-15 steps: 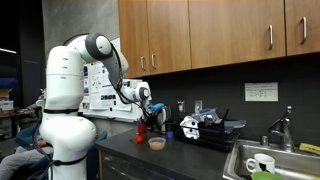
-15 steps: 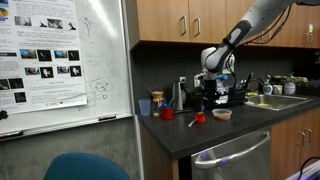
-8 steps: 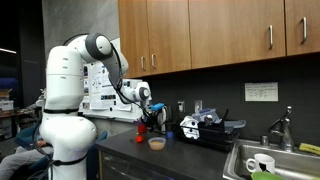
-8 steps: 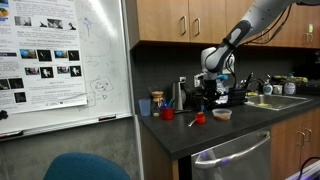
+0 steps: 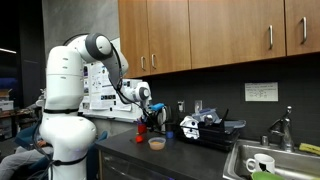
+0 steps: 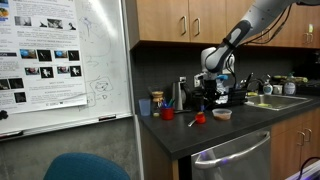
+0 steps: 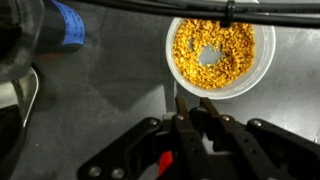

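Dark countertop under wooden cabinets is your working surface, and the white bowl of yellow kernels sits on it. Your gripper hangs just beside the bowl's rim, fingers drawn together with only a slit between, most likely holding something. Come down off-centre and you'd likely clip that rim, tipping the bowl and scattering kernels. A sideways sweep could also knock the red cup near the bowl.

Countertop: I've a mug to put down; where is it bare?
Bare: the front strip of countertop before the bowl and red cups, and the patch between bowl and blue-labelled container. Crowded along the back wall, around the dish rack.
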Motion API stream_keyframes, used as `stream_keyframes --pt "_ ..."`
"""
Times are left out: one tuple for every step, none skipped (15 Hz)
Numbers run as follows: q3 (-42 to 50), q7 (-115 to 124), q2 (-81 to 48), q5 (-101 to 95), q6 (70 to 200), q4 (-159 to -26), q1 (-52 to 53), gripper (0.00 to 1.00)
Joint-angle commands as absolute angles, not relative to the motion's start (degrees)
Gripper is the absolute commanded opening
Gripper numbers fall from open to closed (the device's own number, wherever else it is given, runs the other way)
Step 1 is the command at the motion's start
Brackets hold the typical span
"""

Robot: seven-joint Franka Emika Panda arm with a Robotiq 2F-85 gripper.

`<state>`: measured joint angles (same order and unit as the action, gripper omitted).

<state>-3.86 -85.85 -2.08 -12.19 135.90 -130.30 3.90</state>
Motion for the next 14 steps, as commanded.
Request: stream_keyframes --pt "-4.0 -85.9 -2.1 -12.2 135.7 -130.2 3.8 0.19" --pt "-4.0 -85.9 -2.1 -12.2 135.7 -130.2 3.8 0.19" --pt "-4.0 -85.9 -2.1 -12.2 135.7 -130.2 3.8 0.19" --pt "-4.0 -85.9 -2.1 -12.2 135.7 -130.2 3.8 0.19" --pt "-4.0 -85.9 -2.1 -12.2 135.7 -130.2 3.8 0.19" --pt "-4.0 -85.8 -2.1 -12.2 135.7 -130.2 3.8 0.05" --pt "-4.0 -85.8 -2.0 -12.2 135.7 -130.3 3.8 0.05" --pt "-4.0 -85.8 -1.9 -12.3 135.7 -130.4 3.7 0.05" --pt "-4.0 -85.8 -1.9 -12.3 135.7 -130.5 3.7 0.05" --pt "-4.0 -85.8 -1.8 -12.3 135.7 -130.5 3.7 0.05" --pt "-4.0 -85.7 -1.8 -12.4 135.7 -130.5 3.7 0.05" --pt "-4.0 -85.8 -1.7 -12.3 135.8 -130.5 3.7 0.05" --pt "-4.0 -85.8 -1.7 -12.3 135.8 -130.6 3.8 0.05" --pt "-4.0 -85.7 -1.6 -12.4 135.8 -130.5 3.8 0.05"
